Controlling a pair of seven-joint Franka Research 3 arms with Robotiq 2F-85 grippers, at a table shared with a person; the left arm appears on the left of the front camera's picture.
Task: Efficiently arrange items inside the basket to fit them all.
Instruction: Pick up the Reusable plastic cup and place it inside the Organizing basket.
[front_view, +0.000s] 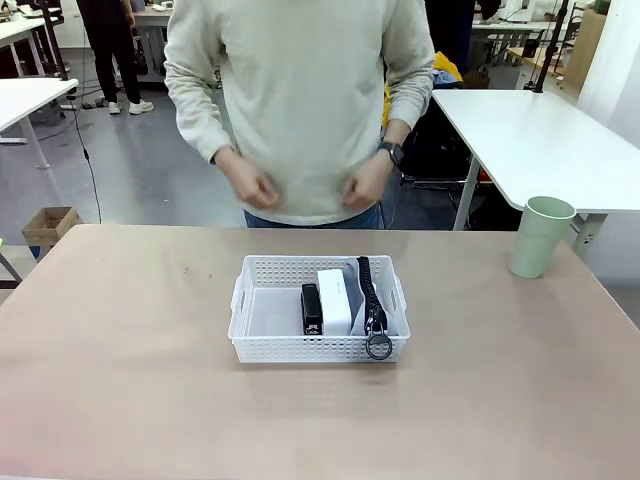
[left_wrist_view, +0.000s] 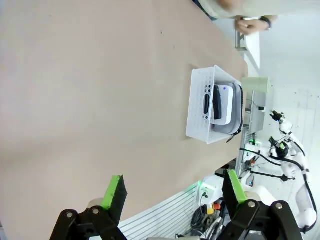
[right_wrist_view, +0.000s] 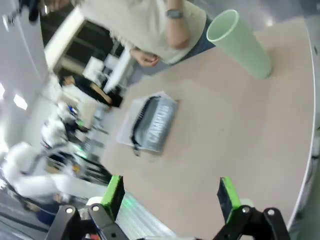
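Observation:
The white basket (front_view: 262, 338) sits mid-table and holds a black stapler (front_view: 311, 309), a white box (front_view: 335, 300) and a grey pouch (front_view: 354, 276) on edge along its right side, its black strap and ring (front_view: 377, 346) hanging over the front rim. The pale green cup (front_view: 539, 236) stands upright outside, at the table's far right. In the left wrist view my left gripper (left_wrist_view: 172, 192) is open, high over bare table, with the basket (left_wrist_view: 197, 107) far ahead. My right gripper (right_wrist_view: 170, 195) is also open and empty; the pouch (right_wrist_view: 156, 125) and cup (right_wrist_view: 240, 44) lie beyond it.
A person in a pale sweater stands at the far side, hands (front_view: 250, 188) held near the waist above the table edge. White tables (front_view: 540, 130) stand behind, and a cardboard box (front_view: 48, 224) sits on the floor at left.

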